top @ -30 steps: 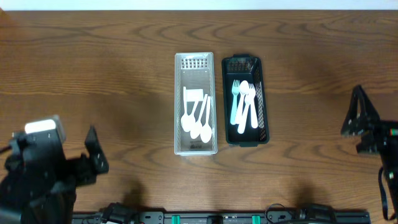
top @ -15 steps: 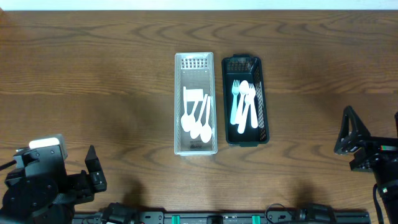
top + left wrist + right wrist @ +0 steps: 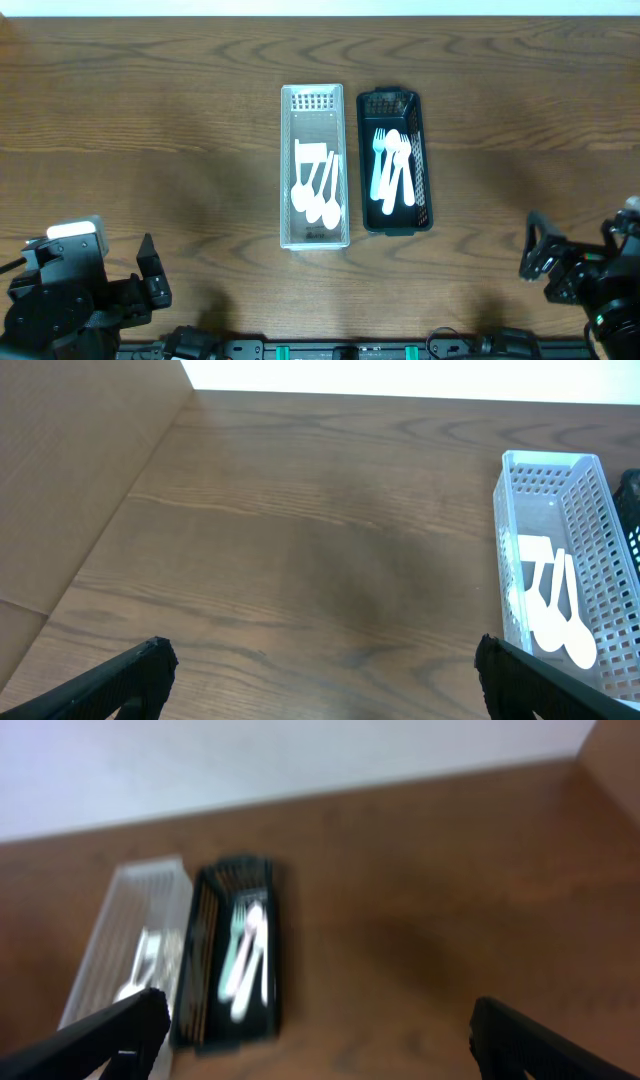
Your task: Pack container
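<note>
A white slotted basket (image 3: 286, 170) at the table's middle holds several white spoons (image 3: 318, 190). Beside it on the right, a black slotted basket (image 3: 421, 170) holds a pale blue-green fork and white cutlery. My left gripper (image 3: 150, 275) sits at the front left, open and empty, far from the baskets; its wrist view shows the white basket (image 3: 505, 560) at the right edge. My right gripper (image 3: 545, 268) is at the front right, open and empty; its blurred wrist view shows the black basket (image 3: 205, 970) and the white basket (image 3: 110, 940) at the left.
Bare wooden table (image 3: 150, 110) lies all around the baskets. A brown panel (image 3: 60, 470) rises at the table's left side, and a white wall (image 3: 250, 760) stands behind the far edge.
My right arm has drawn back toward the front edge and a little left. My left arm also pulled back at first and now holds still. The baskets and cutlery have not moved.
</note>
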### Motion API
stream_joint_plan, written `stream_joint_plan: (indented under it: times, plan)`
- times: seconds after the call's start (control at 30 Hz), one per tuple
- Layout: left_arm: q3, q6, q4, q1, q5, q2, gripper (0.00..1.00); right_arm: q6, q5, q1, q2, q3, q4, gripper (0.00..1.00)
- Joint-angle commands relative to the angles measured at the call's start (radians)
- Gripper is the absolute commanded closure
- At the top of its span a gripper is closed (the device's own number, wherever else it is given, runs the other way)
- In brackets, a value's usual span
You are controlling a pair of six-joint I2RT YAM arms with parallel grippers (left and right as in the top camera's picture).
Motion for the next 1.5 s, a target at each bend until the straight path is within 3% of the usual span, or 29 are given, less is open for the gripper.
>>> stream_joint_plan:
  times: [0.0, 0.2, 0.37, 0.63, 0.83, 0.93, 1.2, 1.47]
  plan:
    - [0.004, 0.009, 0.0, 0.005, -0.012, 0.0, 0.02, -0.014, -0.004, 0.006, 0.0, 0.001, -0.054, 0.01]
    - [0.003, 0.056, 0.051, 0.006, -0.014, -0.003, 0.02, -0.014, -0.004, 0.006, 0.0, 0.001, -0.174, 0.01]
    - [-0.052, 0.111, 0.231, 0.082, -0.013, -0.055, 0.02, -0.014, -0.004, 0.006, 0.0, 0.001, -0.223, 0.01]
    - [-0.381, 0.107, 0.572, 0.241, 0.0, -0.304, 0.02, -0.014, -0.004, 0.006, 0.0, 0.001, -0.227, 0.01]
    - [-0.646, 0.083, 0.649, 0.245, 0.025, -0.478, 0.02, -0.014, -0.004, 0.006, 0.0, 0.001, -0.227, 0.01]
    - [-0.779, 0.056, 0.686, 0.246, 0.026, -0.529, 0.02, -0.014, -0.004, 0.006, 0.0, 0.001, -0.227, 0.01]
    - [-1.126, 0.019, 1.009, 0.245, 0.026, -0.624, 0.02, -0.014, -0.004, 0.006, 0.0, 0.001, -0.227, 0.01]
    - [-1.255, 0.015, 1.086, 0.245, 0.025, -0.663, 0.02, -0.014, -0.004, 0.006, 0.0, 0.001, -0.227, 0.01]
